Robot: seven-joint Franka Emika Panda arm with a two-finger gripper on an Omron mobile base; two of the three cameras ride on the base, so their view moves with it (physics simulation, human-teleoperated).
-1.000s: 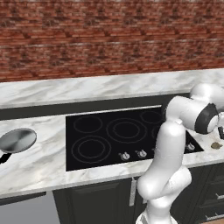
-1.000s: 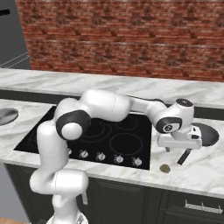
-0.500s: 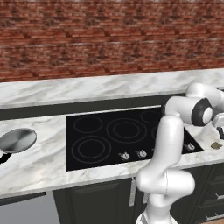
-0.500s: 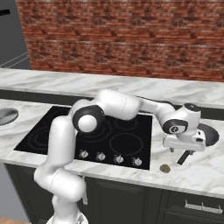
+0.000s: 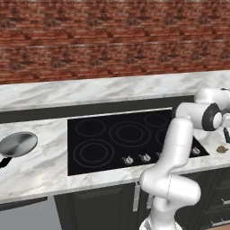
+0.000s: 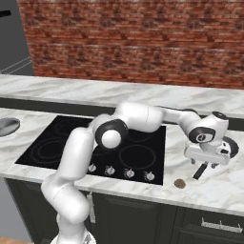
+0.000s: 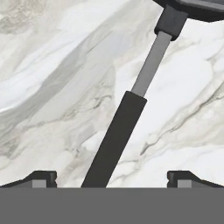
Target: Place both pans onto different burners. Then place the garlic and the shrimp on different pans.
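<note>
1. Darker grey pan [image 6: 232, 147] sits on the marble counter [image 6: 224, 186] right of the cooktop [image 6: 143, 157], its long black handle [image 7: 116, 140] flat on the stone.
2. Silver pan [image 5: 18, 143] lies far left on the counter.
3. Garlic [image 6: 179, 183], a tan lump, rests near the front edge.
4. Gripper [image 7: 112, 177] right above that handle, fingers [image 7: 41, 177] spread wide on both sides, gripping nothing.

Red brick wall [image 5: 112, 40] runs across the back. White marble counter [image 5: 40, 166] sits below it, over dark cabinets [image 6: 143, 214]. Grey panel [image 6: 12, 38] stands far left.
</note>
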